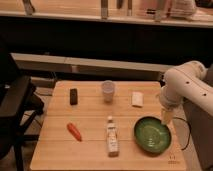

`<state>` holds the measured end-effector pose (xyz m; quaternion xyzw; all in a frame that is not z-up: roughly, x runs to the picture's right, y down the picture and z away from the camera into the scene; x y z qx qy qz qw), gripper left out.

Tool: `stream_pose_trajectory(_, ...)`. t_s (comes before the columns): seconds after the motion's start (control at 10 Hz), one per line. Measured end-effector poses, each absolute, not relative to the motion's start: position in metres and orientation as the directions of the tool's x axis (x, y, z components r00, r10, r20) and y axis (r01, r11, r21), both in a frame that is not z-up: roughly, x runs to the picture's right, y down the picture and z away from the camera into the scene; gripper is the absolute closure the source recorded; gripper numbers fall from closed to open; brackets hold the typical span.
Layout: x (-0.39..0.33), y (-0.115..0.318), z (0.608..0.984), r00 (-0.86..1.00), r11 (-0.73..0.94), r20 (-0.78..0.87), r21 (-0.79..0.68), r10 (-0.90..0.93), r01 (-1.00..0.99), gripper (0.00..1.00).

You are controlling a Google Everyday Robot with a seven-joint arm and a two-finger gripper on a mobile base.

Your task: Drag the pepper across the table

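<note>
You'll see the pepper (74,131), small, slender and orange-red, lying flat on the front-left part of the counter (60,155), set on a diagonal. The counter is light wooden planks with rounded corners. The end effector (166,118) hangs over the counter's right side, spread wide and empty, well apart from the pepper.
</note>
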<state>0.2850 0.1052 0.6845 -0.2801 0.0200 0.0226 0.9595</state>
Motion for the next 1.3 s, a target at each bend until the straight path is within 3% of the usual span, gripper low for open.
stream_pose_trajectory(1.3, 0.271, 0.103, 0.682, 0.999, 0.844, -0.037, -0.536, -0.020, -0.002, 0.20)
